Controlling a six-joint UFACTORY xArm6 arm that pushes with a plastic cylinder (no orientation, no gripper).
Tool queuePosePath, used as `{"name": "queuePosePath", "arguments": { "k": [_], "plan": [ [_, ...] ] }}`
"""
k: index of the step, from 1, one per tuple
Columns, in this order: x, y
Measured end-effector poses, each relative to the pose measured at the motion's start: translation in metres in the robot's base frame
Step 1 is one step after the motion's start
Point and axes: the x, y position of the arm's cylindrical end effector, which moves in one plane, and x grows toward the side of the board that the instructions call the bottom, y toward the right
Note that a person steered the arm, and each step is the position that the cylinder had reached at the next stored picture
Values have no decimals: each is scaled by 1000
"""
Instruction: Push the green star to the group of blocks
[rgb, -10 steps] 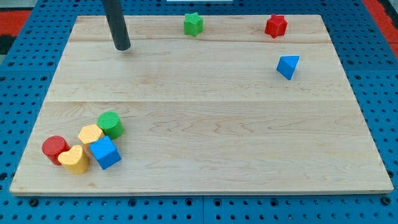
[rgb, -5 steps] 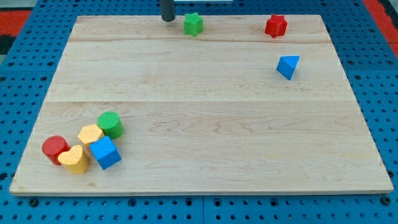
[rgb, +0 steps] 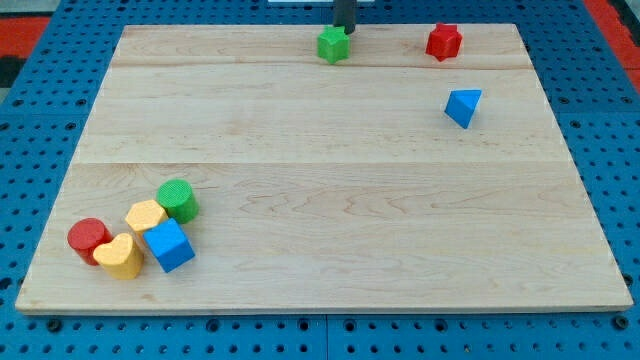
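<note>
The green star (rgb: 333, 44) lies near the top edge of the wooden board (rgb: 320, 160), a little right of centre. My tip (rgb: 344, 30) is right behind it at the view's top, touching or nearly touching its upper right side. The group of blocks sits at the bottom left: a green cylinder (rgb: 178, 200), a yellow hexagon (rgb: 146, 217), a blue cube (rgb: 169, 246), a yellow heart (rgb: 120, 256) and a red cylinder (rgb: 88, 239), all packed together.
A red star (rgb: 444, 42) lies at the top right of the board. A blue triangle (rgb: 462, 106) lies below it on the right side. Blue pegboard (rgb: 40, 100) surrounds the board.
My tip has moved right along the top edge, from the upper left to behind the green star. The green star has shifted a little right and down.
</note>
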Motion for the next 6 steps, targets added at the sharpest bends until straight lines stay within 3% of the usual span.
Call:
{"name": "queuePosePath", "arguments": {
  "k": [6],
  "plan": [
    [43,-33]
  ]
}}
